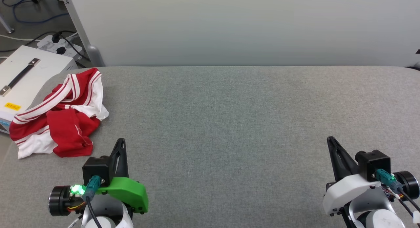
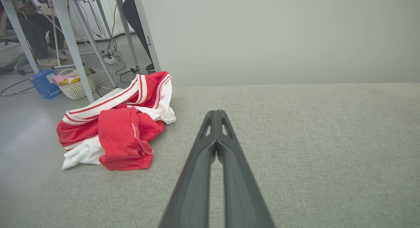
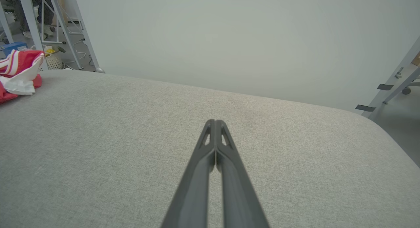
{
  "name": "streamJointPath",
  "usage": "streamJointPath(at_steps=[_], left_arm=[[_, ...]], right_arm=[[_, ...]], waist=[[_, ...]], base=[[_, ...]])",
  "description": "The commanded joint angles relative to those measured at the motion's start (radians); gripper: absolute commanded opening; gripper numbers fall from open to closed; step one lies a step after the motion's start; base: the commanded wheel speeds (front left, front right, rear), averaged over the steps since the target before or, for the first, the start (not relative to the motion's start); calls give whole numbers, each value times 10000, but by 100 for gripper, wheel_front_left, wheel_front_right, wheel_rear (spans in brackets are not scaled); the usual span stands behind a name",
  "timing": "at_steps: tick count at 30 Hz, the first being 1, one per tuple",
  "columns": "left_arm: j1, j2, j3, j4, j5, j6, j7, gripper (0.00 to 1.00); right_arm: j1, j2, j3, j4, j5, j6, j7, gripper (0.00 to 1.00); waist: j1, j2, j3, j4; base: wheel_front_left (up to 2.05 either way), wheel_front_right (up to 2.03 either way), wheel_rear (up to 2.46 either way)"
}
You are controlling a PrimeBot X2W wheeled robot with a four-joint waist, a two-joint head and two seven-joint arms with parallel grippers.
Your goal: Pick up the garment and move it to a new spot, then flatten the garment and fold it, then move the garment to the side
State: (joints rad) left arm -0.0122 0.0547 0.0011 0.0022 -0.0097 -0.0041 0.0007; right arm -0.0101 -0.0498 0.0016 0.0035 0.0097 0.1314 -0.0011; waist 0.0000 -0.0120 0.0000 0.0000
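The garment (image 1: 62, 118) lies crumpled in a red and white heap at the far left edge of the grey table (image 1: 229, 123); its striped trim shows, its lettering is hidden. In the left wrist view the garment (image 2: 115, 126) sits ahead and to the left of my fingers. A corner of the garment (image 3: 18, 73) shows at the left edge of the right wrist view. My left gripper (image 1: 121, 141) is shut and empty, a short way right of and nearer than the heap. My right gripper (image 1: 329, 138) is shut and empty at the lower right, far from it.
A pale wall panel (image 1: 242, 28) stands along the table's far edge. A white case with a black handle (image 1: 23, 77) sits beyond the table's left edge, with cables and a power strip (image 1: 57, 44) behind it. A white basket (image 2: 76, 87) and table legs stand on the floor.
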Motion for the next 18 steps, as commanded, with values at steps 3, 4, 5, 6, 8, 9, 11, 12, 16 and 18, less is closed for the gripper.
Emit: streamJointPath(at_steps=[3,4,5,6,8,9,11,12,16,18], left_arm=[[122,-45,-11,-22,97,41,-7,0],[122,-45,-11,-22,97,41,-7,0],[122,-45,-11,-22,97,41,-7,0],[122,-45,-11,-22,97,41,-7,0],[122,-45,-11,-22,97,41,-7,0],[122,-45,-11,-22,97,41,-7,0],[122,-45,-11,-22,97,41,-7,0],[122,-45,-11,-22,97,41,-7,0],[122,-45,-11,-22,97,41,-7,0],[122,-45,-11,-22,97,41,-7,0]], right_arm=[[101,-4,-16,-35,-97,-7,11,0],[101,-4,-16,-35,-97,-7,11,0],[101,-4,-16,-35,-97,-7,11,0],[101,-4,-16,-35,-97,-7,11,0],[101,-4,-16,-35,-97,-7,11,0],[101,-4,-16,-35,-97,-7,11,0],[101,-4,-16,-35,-97,-7,11,0],[101,-4,-16,-35,-97,-7,11,0],[101,-4,-16,-35,-97,-7,11,0],[101,-4,-16,-35,-97,-7,11,0]], waist=[[0,120,0,0],[0,120,0,0],[0,120,0,0],[0,120,0,0],[0,120,0,0],[0,120,0,0],[0,120,0,0],[0,120,0,0],[0,120,0,0],[0,120,0,0]], base=[[0,0,0],[0,0,0],[0,0,0],[0,0,0],[0,0,0],[0,0,0],[0,0,0],[0,0,0],[0,0,0],[0,0,0]])
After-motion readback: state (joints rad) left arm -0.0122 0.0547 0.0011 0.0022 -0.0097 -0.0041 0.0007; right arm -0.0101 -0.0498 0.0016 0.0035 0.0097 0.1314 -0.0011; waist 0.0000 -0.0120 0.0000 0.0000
